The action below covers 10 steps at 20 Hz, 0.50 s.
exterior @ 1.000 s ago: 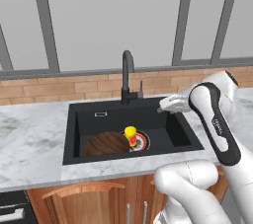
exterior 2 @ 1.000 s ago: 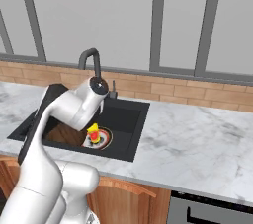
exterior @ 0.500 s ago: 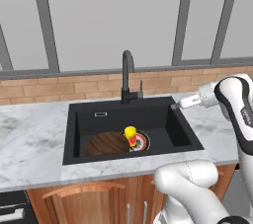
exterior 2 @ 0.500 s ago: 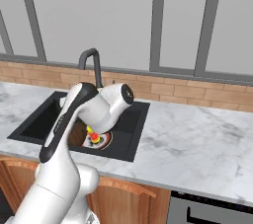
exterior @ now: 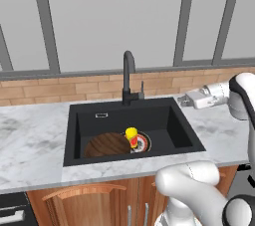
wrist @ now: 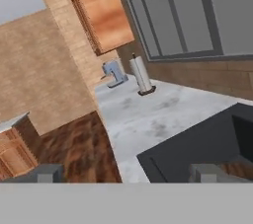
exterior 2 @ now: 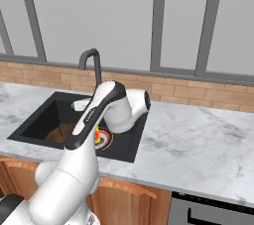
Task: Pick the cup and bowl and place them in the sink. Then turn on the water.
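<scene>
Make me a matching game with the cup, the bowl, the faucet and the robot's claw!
Things:
1. cup
2. bowl
3. faucet
4. claw

Descriptions:
A. wide, brown, lying in the sink
B. black, curved, behind the basin
C. open, hanging above the sink's right back corner
D. small, yellow, standing on a patterned dish

Pairs: 1-D, 2-A, 3-B, 4-C

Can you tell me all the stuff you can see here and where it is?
sink: one, black, set in the counter.
faucet: one, black, behind the sink.
bowl: one, dark brown, in the sink.
cup: one, yellow, in the sink beside the bowl, on a patterned dish.
counter: one, grey marble, around the sink.
paper towel roll: one, white, far along the counter.
mixer: one, blue-grey, beside the roll.
fingers: two, open, above the sink's right rear corner.
</scene>
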### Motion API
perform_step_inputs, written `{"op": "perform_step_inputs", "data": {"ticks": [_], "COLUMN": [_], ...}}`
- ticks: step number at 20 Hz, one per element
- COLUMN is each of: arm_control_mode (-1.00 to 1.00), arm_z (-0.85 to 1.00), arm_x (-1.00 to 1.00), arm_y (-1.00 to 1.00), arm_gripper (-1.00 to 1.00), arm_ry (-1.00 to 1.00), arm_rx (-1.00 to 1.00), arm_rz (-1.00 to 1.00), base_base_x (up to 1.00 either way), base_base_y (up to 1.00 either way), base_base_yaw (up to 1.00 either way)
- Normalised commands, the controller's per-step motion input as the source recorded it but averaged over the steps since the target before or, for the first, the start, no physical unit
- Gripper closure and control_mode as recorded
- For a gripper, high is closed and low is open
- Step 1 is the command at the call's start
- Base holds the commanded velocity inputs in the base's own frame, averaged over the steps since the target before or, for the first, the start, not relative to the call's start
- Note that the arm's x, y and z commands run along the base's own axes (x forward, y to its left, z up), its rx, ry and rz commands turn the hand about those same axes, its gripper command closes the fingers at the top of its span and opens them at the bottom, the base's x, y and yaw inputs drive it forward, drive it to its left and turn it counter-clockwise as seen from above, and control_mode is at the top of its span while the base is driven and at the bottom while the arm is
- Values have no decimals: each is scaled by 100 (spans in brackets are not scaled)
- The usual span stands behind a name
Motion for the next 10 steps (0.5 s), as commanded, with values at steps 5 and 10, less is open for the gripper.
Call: {"op": "perform_step_inputs", "data": {"ticks": [5,10], "arm_control_mode": [-100,-100], "arm_z": [1,0], "arm_x": [16,16], "arm_y": [-9,-2], "arm_gripper": [-100,-100], "arm_ry": [-9,-8], "arm_rx": [11,4], "arm_rz": [6,1], "base_base_x": [0,0], "base_base_y": [0,0], "base_base_yaw": [0,0]}}
